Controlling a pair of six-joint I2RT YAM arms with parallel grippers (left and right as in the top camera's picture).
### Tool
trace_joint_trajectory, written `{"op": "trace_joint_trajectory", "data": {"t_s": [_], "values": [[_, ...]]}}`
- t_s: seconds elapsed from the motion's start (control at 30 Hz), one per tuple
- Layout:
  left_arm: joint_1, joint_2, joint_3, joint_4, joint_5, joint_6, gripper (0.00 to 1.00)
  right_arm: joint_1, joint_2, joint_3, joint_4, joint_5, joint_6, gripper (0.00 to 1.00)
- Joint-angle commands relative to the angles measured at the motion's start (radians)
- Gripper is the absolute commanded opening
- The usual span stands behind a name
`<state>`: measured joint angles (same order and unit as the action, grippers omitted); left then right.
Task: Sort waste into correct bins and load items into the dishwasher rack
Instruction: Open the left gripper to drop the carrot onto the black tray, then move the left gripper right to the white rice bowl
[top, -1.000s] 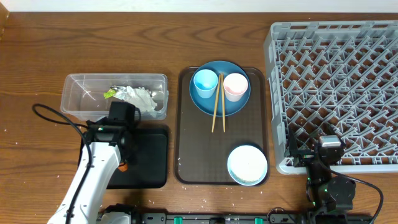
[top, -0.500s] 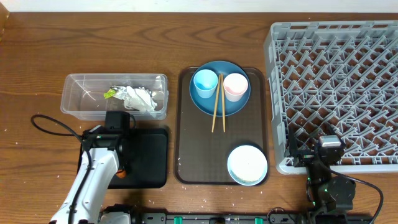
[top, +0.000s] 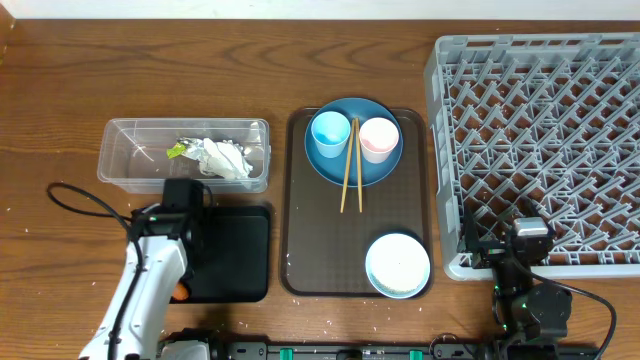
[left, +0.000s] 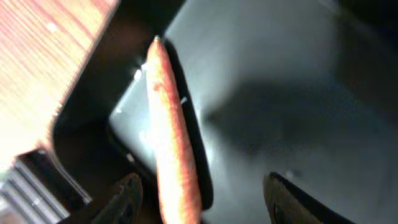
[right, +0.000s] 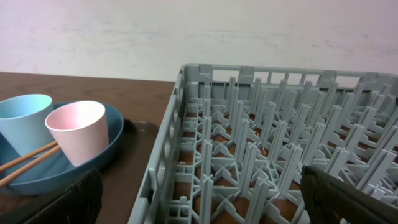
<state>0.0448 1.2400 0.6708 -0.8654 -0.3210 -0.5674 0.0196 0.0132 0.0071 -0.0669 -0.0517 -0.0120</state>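
On my left wrist feed, the thin orange carrot lies inside the black tray, close along its rounded corner, pointed tip away from the camera. The left gripper hangs over it with jaws spread; the carrot's near end sits between the fingers, apparently untouched, though blur makes that uncertain. Wooden table shows beyond the rim.

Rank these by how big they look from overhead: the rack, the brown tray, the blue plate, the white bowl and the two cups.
Largest to smallest:
1. rack
2. brown tray
3. blue plate
4. white bowl
5. blue cup and pink cup, too close to rank
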Motion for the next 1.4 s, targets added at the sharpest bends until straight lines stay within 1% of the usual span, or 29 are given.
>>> {"op": "trace_joint_trajectory", "data": {"t_s": [0.0, 0.07, 0.13, 0.23, 0.3, 0.33, 0.37, 0.4, 0.47, 0.6, 0.77, 0.93, 1.13, 1.27, 1.37], "values": [[0.005, -0.031, 0.123, -0.058, -0.004, 0.025, 0.65, -0.003, 0.001, -0.002, -0.004, 0.000, -0.004, 0.99], [0.004, -0.049, 0.184, -0.104, 0.009, 0.025, 0.65, -0.003, 0.001, -0.002, -0.004, -0.001, -0.004, 0.99], [0.004, -0.074, 0.244, -0.146, 0.069, 0.025, 0.65, -0.003, 0.001, -0.002, -0.004, -0.001, -0.004, 0.99], [0.004, -0.117, 0.315, -0.185, 0.262, 0.030, 0.65, -0.003, 0.001, -0.002, -0.004, -0.001, -0.004, 0.99], [0.001, -0.150, 0.328, -0.179, 0.453, 0.071, 0.64, -0.003, 0.001, -0.002, -0.004, -0.001, -0.004, 0.99], [-0.004, -0.166, 0.328, -0.172, 0.535, 0.090, 0.63, -0.003, 0.001, -0.002, -0.004, -0.001, -0.004, 0.99], [-0.014, -0.180, 0.328, -0.171, 0.604, 0.099, 0.60, -0.003, 0.001, -0.002, -0.004, 0.000, -0.004, 0.99], [-0.031, -0.191, 0.328, -0.173, 0.653, 0.101, 0.59, -0.003, 0.001, -0.002, -0.004, -0.001, -0.004, 0.99], [-0.077, -0.204, 0.328, -0.177, 0.695, 0.100, 0.56, -0.003, 0.001, -0.002, -0.004, -0.001, -0.004, 0.99], [-0.210, -0.208, 0.328, -0.177, 0.698, 0.090, 0.50, -0.003, 0.001, -0.002, -0.004, -0.001, -0.004, 0.99], [-0.398, -0.195, 0.328, -0.131, 0.695, 0.013, 0.50, -0.003, 0.001, -0.002, -0.004, 0.000, -0.004, 0.99], [-0.599, -0.153, 0.328, -0.012, 0.683, -0.059, 0.49, -0.003, 0.001, -0.002, -0.004, -0.001, -0.004, 0.99], [-0.826, -0.042, 0.327, 0.092, 0.534, -0.161, 0.49, -0.003, 0.001, -0.002, -0.004, -0.001, -0.004, 0.99], [-0.945, 0.068, 0.327, 0.183, 0.525, -0.164, 0.49, -0.003, 0.001, -0.002, -0.004, -0.001, -0.004, 0.99], [-1.002, 0.150, 0.327, 0.240, 0.501, -0.164, 0.49, -0.003, 0.001, -0.002, -0.004, -0.001, -0.004, 0.99]]}}
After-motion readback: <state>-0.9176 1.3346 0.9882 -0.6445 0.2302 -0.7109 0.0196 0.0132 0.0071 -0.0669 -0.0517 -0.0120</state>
